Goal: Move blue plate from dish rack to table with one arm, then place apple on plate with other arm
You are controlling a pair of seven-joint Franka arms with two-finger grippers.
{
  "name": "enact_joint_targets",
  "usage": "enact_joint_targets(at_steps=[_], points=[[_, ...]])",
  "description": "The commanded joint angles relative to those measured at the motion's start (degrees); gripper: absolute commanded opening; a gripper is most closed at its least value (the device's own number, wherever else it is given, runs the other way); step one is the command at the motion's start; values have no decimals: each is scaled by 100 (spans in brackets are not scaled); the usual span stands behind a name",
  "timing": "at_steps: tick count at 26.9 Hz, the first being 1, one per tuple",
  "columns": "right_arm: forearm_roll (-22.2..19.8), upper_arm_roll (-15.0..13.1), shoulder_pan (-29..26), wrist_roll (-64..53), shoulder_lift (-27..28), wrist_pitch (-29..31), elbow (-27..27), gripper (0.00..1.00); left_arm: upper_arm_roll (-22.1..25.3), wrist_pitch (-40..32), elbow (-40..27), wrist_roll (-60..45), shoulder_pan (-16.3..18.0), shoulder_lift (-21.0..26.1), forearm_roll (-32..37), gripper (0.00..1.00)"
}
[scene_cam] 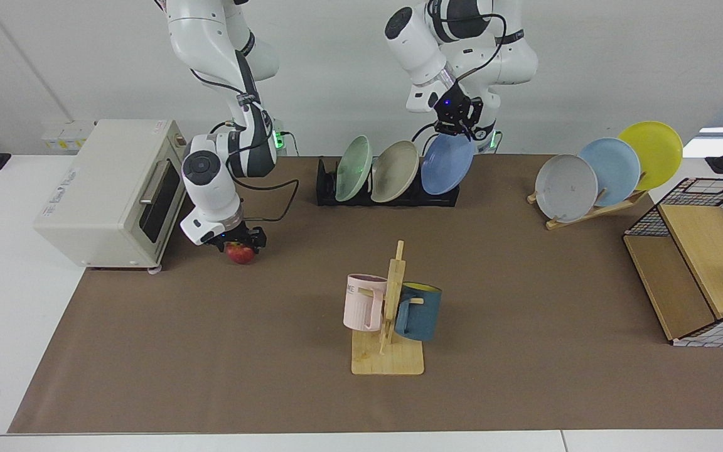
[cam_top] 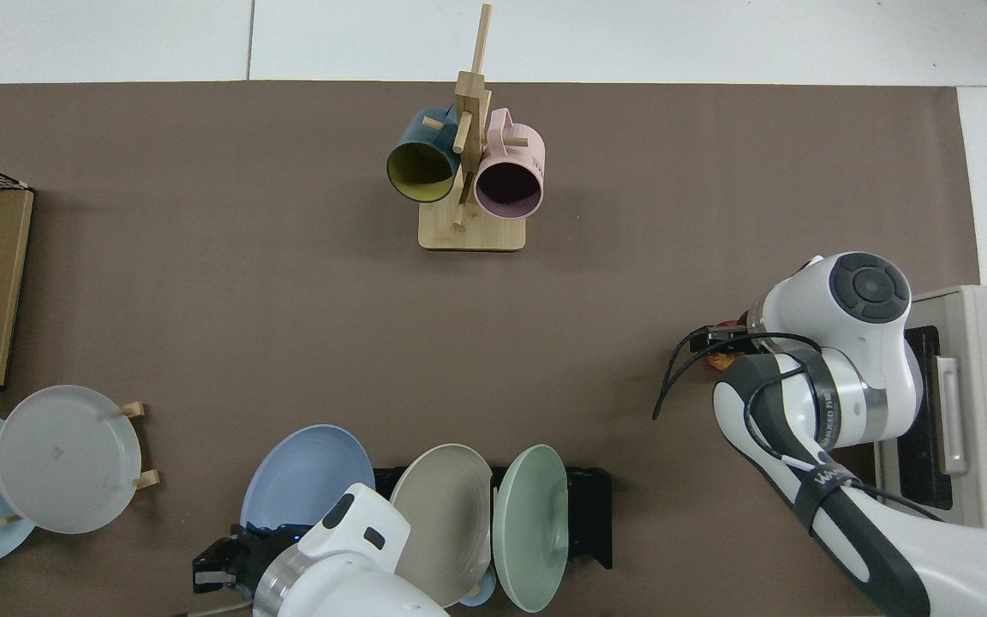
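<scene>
Fingers of the left gripper (scene_cam: 460,129) pinch the top rim of the round periwinkle-blue plate (scene_cam: 447,164), which hangs below them, tilted, its lower edge at the end of the low black slotted dish rack (scene_cam: 388,196); whether it touches the rack cannot be told. In the top view the same gripper (cam_top: 228,569) sits at the plate's (cam_top: 305,473) rim, the plate clear of the rack's (cam_top: 588,518) end slot. Beside the held plate, on the rack side of the fingers, a beige round plate (scene_cam: 395,171) and a pale green round plate (scene_cam: 353,167) lean in the dividers.

The right gripper (scene_cam: 236,242) is down over the small red apple (scene_cam: 240,253), its fingers straddling the fruit's top; whether they press on it cannot be told. The apple rests on the brown mat of the white table (scene_cam: 223,351), just below the fingers, with a cream-coloured toaster oven (scene_cam: 110,191) behind the wrist. From above only a sliver of apple (cam_top: 720,360) shows under the gripper (cam_top: 714,338).

Well away from both grippers, a pale wooden mug tree (scene_cam: 390,320) carries a pink mug (scene_cam: 363,301) and a dark teal mug (scene_cam: 419,311). A slanted wooden stand (scene_cam: 594,210) holds grey, sky-blue and yellow plates.
</scene>
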Motion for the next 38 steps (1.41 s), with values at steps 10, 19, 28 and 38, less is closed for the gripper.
enact_joint_targets(at_steps=[10, 19, 28, 38], points=[[56, 30, 5, 157, -35, 87, 64, 0, 253, 470, 1999, -414, 1096, 1910, 116, 0], [65, 30, 5, 263, -299, -852, 564, 6, 562, 2201, 1800, -600, 1123, 2421, -1676, 0], [-5, 39, 31, 263, -782, -1442, 837, 10, 510, 3442, 1316, -819, 789, 3300, -2364, 0], [3, 74, 48, 263, -1222, -2628, 1514, 10, 510, 4381, 815, -1205, 517, 3581, -2416, 0]])
